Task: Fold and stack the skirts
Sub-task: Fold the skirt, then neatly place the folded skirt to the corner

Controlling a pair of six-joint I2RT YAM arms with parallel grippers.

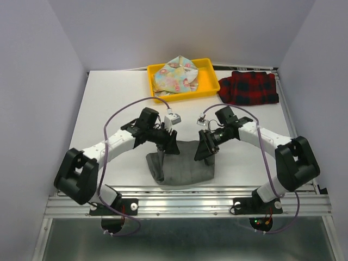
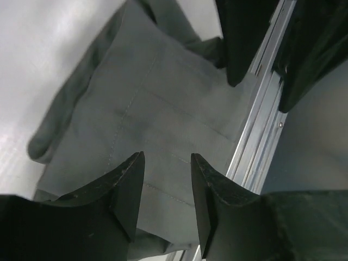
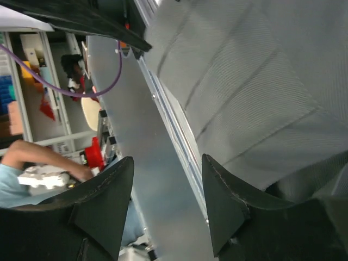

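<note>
Grey skirt, well on the near side of the yellow tray, looked only half folded, left gripper and right gripper hanging over it with jaws apart and empty, while the floral skirt lay crumpled inside the tray and the plaid skirt just right of it, nothing stacked yet.

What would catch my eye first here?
The left gripper and right gripper hang open over the grey skirt at the near edge of the table. At the far edge, a floral skirt lies in a yellow tray, a red plaid skirt to its right.
</note>
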